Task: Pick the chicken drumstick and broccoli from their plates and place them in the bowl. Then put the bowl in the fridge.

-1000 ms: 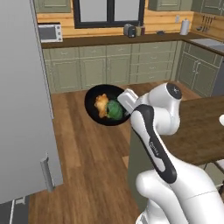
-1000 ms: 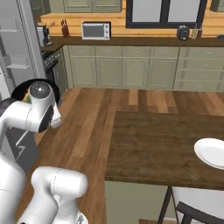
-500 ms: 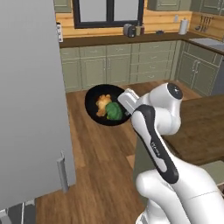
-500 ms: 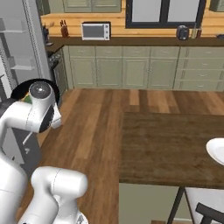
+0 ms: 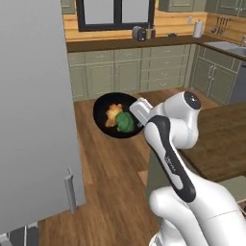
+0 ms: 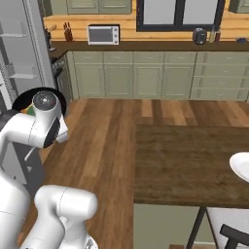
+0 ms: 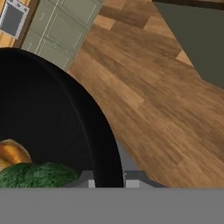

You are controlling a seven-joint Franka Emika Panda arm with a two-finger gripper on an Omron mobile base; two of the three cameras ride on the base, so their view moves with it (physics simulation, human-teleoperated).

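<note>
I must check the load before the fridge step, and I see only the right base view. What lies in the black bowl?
Observer: The chicken drumstick and the broccoli both lie inside the bowl.
Operator: Is the bowl gripped well?
Observer: In the hand view the gripper straddles the bowl's rim, one of the fingers inside the wall and one outside.
Operator: What is on the bowl's far side?
Observer: In the left base view a wide flat grey fridge door stands to the left of the bowl.
</note>
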